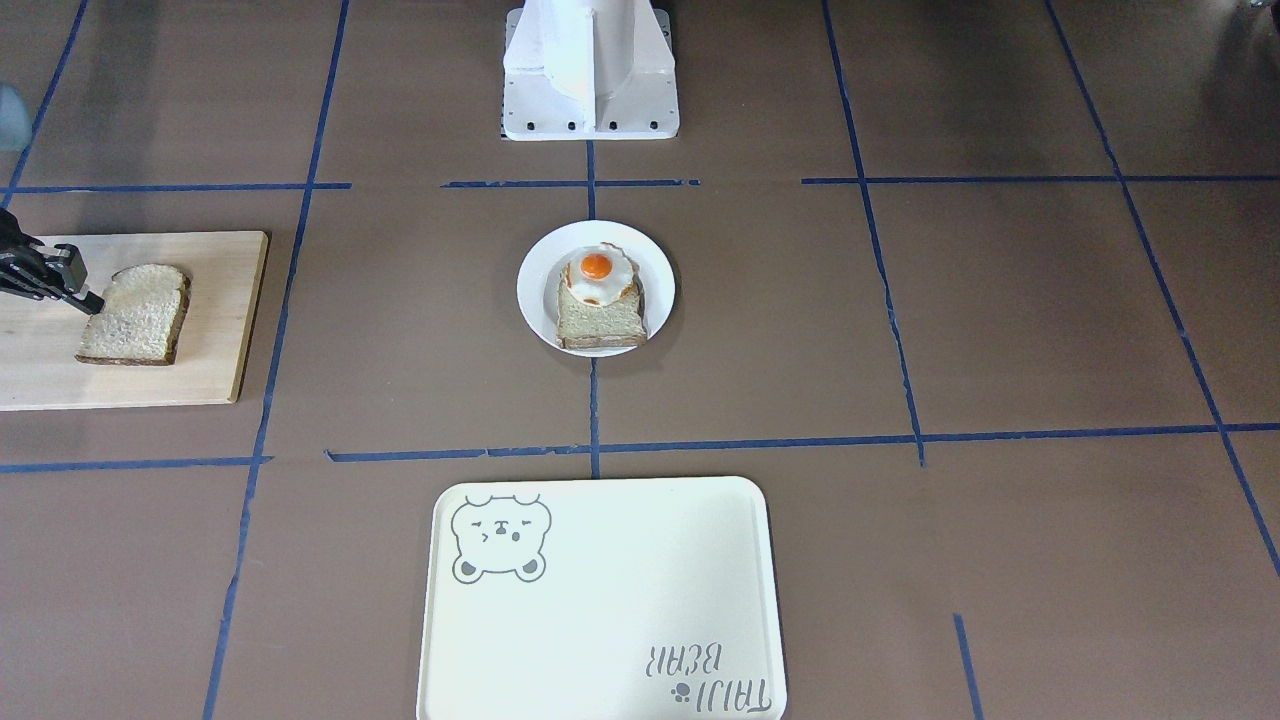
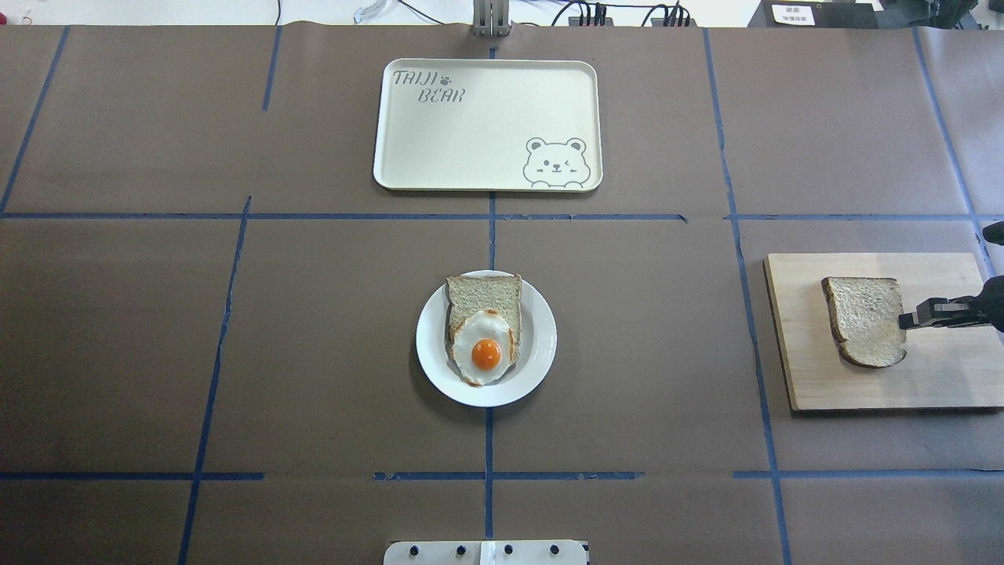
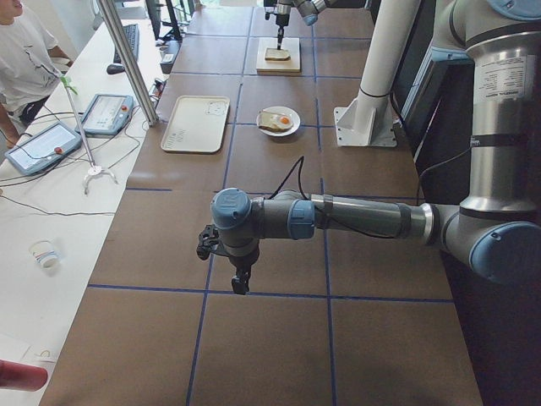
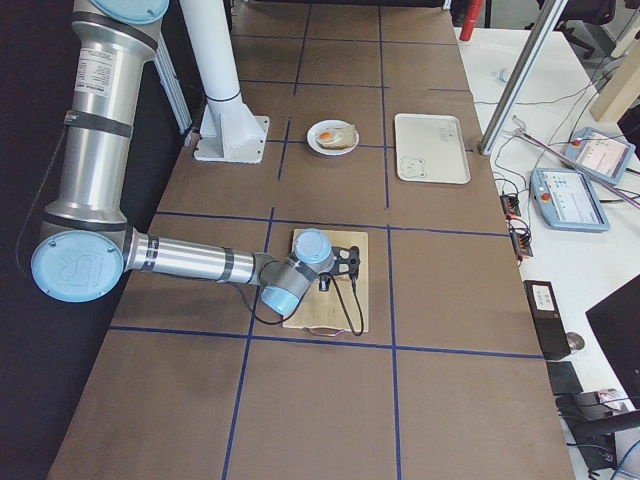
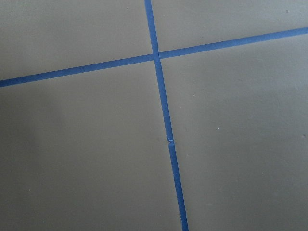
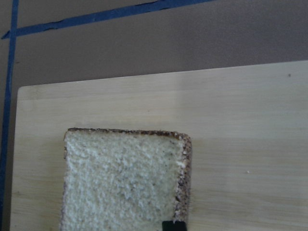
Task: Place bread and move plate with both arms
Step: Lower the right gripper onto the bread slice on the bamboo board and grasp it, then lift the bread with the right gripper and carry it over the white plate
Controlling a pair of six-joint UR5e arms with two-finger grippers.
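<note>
The bread, a speckled slice with a dark crust, lies flat on a wooden board at the right of the overhead view. It also shows in the front view and the right wrist view. My right gripper comes in low from the right, its tip at the slice's edge. Only one dark tip shows, but the jaws are closed. The white plate sits mid-table and bears a paler toast slice with a fried egg. My left gripper hangs over bare table far off, and I cannot tell if it is open.
A cream bear tray lies beyond the plate at the table's far side. The white robot base stands on the near side of the plate. Blue tape lines cross the brown table. An operator and tablets are at the far side in the side views.
</note>
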